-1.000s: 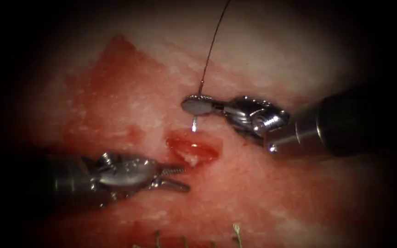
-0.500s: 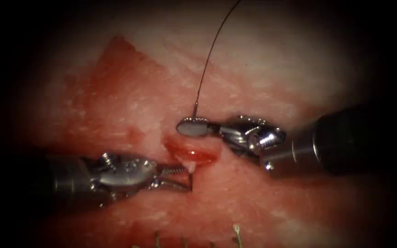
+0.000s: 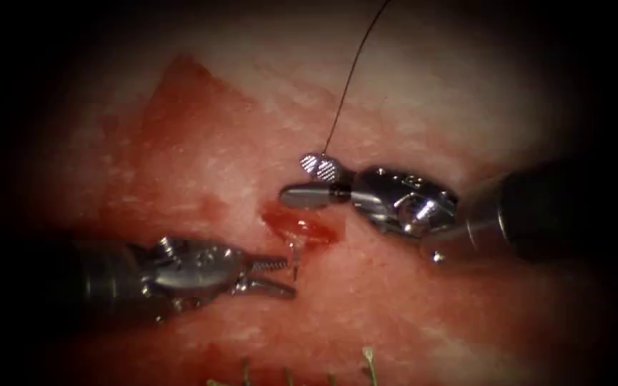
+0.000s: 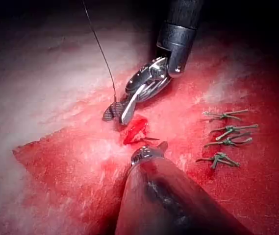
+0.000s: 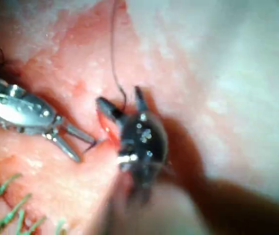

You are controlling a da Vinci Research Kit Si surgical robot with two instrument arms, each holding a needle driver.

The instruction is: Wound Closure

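- Steel, thin and curved, the needle [image 3: 295, 259] is seen as a short bright length standing out of the tissue [image 3: 202, 164] just beside the lower edge of the cut [image 3: 303, 229]; the rest of its curve is buried.
- It is judged to be stiff, light and slippery. Hold is best taken on the body behind the point, never on the point itself.
- Fine and limp, the thread [image 3: 352, 78] is seen running down from above to the upper jaw of the right claw [image 3: 296, 180]. It is judged easily frayed if pinched hard.
- Soft, yielding handling is expected of the tissue, which is wet with red fluid [image 3: 291, 218] at the cut.
- The right claw is parted moderately above the cut on its right side. Nothing is clamped between its jaws.
- The left claw [image 3: 289, 277] is parted narrowly on the left side of the cut. Its tips lie just beside the exposed needle, and nothing is gripped.
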